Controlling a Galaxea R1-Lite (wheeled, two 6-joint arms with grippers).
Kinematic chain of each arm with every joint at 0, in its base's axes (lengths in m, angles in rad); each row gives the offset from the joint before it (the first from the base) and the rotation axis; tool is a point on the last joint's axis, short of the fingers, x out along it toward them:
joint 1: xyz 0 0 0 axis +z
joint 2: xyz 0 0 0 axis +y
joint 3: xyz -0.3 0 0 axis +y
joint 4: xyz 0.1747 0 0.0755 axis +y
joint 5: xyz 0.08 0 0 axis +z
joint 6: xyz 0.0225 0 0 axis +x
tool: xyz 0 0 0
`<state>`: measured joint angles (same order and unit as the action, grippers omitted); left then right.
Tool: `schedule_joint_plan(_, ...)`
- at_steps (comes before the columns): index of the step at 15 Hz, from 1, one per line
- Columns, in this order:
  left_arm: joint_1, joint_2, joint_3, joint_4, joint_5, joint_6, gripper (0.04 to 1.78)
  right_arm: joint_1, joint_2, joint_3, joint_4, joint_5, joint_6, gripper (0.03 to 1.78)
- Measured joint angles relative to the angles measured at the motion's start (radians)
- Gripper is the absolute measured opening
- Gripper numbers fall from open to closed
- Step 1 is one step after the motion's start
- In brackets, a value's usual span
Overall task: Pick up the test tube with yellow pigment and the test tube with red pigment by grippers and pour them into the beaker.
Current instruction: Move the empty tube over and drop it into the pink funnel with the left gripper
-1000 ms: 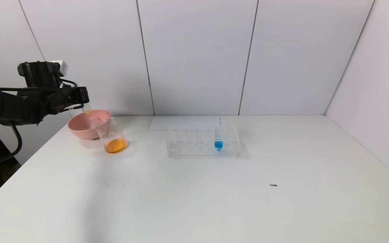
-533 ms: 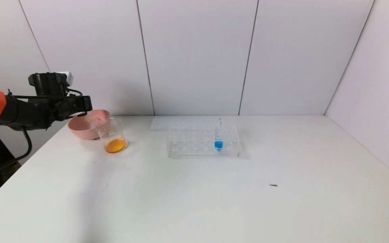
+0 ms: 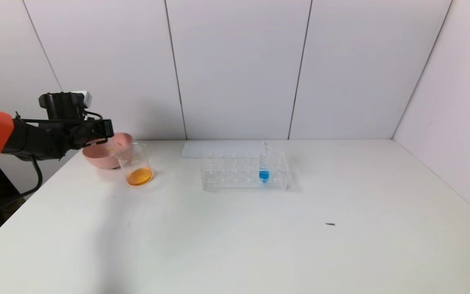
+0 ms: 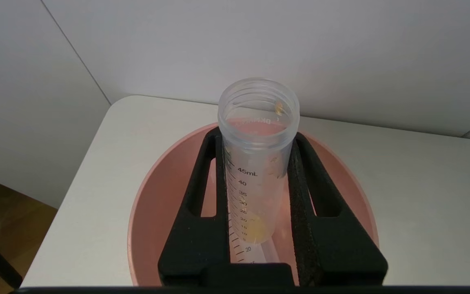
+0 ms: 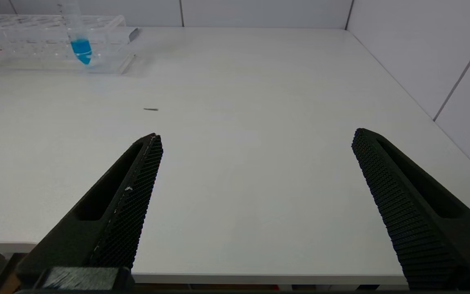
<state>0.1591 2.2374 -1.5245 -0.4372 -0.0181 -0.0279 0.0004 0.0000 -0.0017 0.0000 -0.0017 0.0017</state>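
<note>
You've got one white surface (image 3: 259,228) carrying everything, so start there. One clear tube rack (image 3: 245,171) sits near the back edge, abt mid-width; it holds one tube w/ blue liquid (image 3: 264,165), upright, prob left alone since the task doesn't call for it.

One pink bowl (image 3: 100,157) sits at the back-left corner, and it looks like the drop spot for spent tubes. In the left wrist view a 2nd clear tube seems to lie in the bowl under the held one, likely the test tube with red pigment, but it's too hidden to confirm.

One beaker (image 3: 135,163) stands just beside the bowl, toward the front edge. It holds an orange pool, which reads as yellow plus red already poured in.

Your left gripper (image 4: 257,196) hangs over the bowl, fingers (image 4: 306,196) clamped on the test tube with yellow pigment (image 4: 258,163). The tube is near empty, only a yellow smear left inside. Mouth points toward the wrist cam, body over the bowl, so I'd judge you're abt to let it go there.

Your right gripper (image 5: 255,192) is parked off the front-right edge, fingers wide apart, nothing held.

Count: 2 grippers, 1 rack, 1 bowl, 1 beaker, 2 tubes sure, maybe 3.
</note>
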Motion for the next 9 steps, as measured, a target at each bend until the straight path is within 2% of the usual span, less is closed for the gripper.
schedule_joint_plan(9,-0.011,0.003,0.019,0.005,-0.002,0.013,0.44,0.0,0.0,0.0,0.0,0.0,0.0,1.7)
